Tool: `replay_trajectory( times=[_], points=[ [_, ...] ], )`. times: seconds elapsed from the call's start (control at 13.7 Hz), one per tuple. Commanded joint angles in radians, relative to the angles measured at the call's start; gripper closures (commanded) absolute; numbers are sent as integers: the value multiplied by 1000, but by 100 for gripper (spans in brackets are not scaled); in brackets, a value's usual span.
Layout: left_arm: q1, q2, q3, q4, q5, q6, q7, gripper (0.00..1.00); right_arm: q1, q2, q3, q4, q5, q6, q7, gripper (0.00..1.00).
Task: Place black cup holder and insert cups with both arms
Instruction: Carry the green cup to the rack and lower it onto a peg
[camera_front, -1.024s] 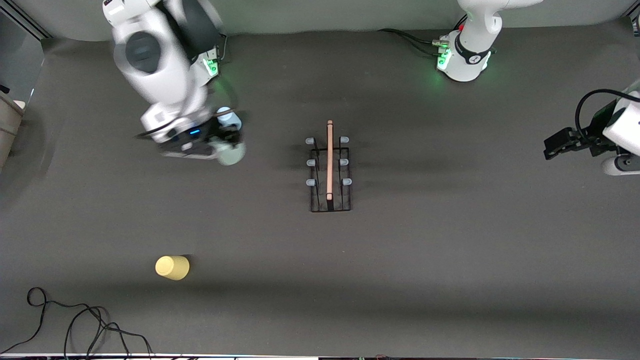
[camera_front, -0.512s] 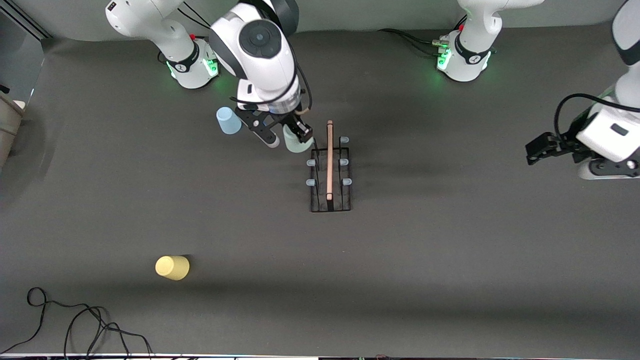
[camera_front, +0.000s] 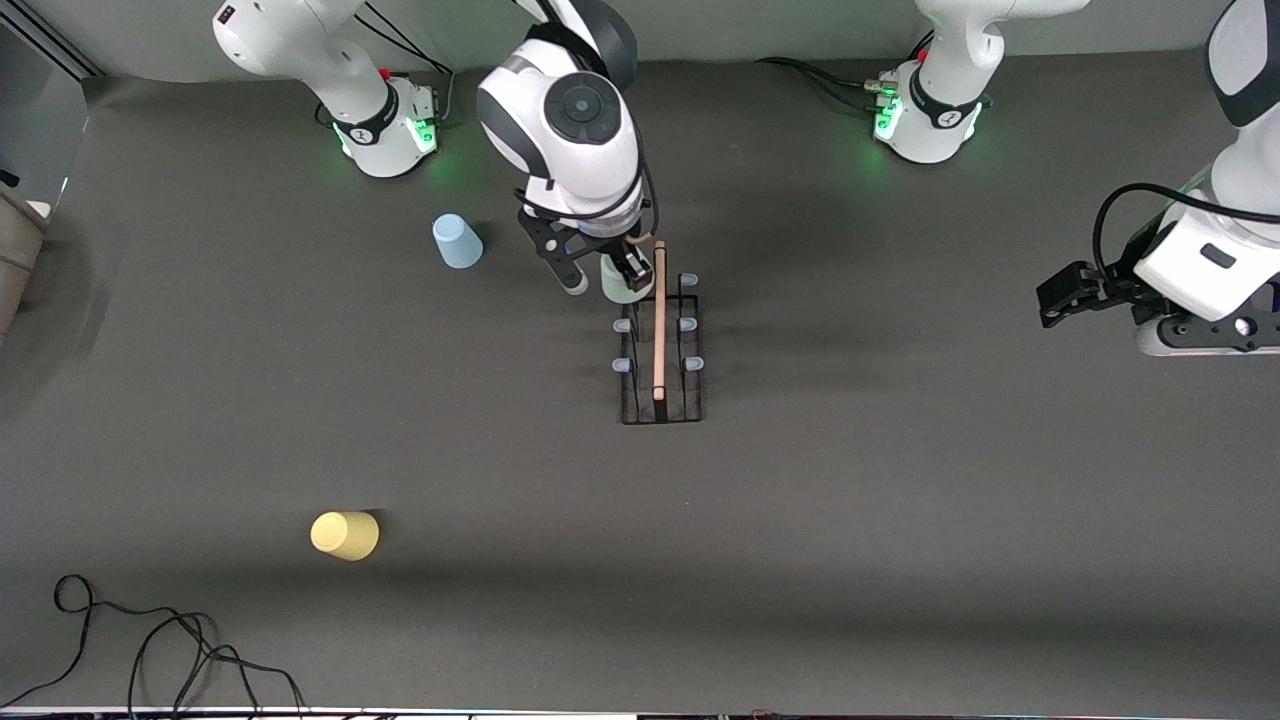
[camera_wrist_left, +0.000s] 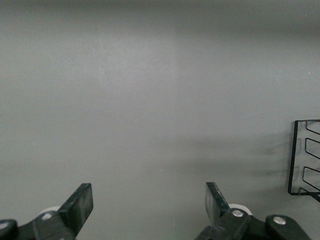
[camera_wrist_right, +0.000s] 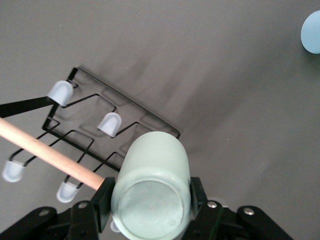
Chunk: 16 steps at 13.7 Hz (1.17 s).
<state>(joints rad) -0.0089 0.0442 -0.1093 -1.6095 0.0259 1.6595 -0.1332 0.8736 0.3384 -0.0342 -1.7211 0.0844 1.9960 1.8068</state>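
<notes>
The right gripper (camera_front: 607, 278) holds the green cup (camera_wrist_right: 151, 187) in its fingers over the black cup holder (camera_front: 658, 345)'s peg; misalignment could knock the holder. The left gripper (camera_wrist_left: 149, 207) waits, fingers wide, over the counter (camera_front: 900, 520).

Rack (camera_wrist_left: 306, 157) cut off at left wrist frame's 3 o'clock edge. Rack's peg nearest right base hidden under green cup (camera_front: 617, 285). Blue cup (camera_wrist_right: 312, 32) clipped at 2 o'clock.

Black rack (camera_front: 660, 345), sage cup (camera_wrist_right: 152, 187), blue cup (camera_front: 456, 242), yellow cup (camera_front: 345, 535).
</notes>
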Motion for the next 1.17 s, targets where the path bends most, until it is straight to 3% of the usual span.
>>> replay_trajectory(
  times=[0.0,0.59,0.66,0.8,0.95,1.1],
  points=[
    [-2,10,3,31,11,-23,-17,0,12,-16,-15,-35,8,20,23,76],
    [7,42,13,71,-6,-29,-36,0,13,13,-16,-121,8,152,20,76],
    [7,42,13,85,-1,-30,-26,0,13,22,-16,-121,8,158,23,70],
    [36,40,13,92,-4,-32,-22,0,12,25,-16,-117,9,155,25,0],
    [43,33,11,94,-6,-64,-13,0,7,14,-19,-85,9,130,17,0],
    [43,33,11,96,-4,-69,-16,0,-4,8,-26,10,8,4,3,0]
  ],
)
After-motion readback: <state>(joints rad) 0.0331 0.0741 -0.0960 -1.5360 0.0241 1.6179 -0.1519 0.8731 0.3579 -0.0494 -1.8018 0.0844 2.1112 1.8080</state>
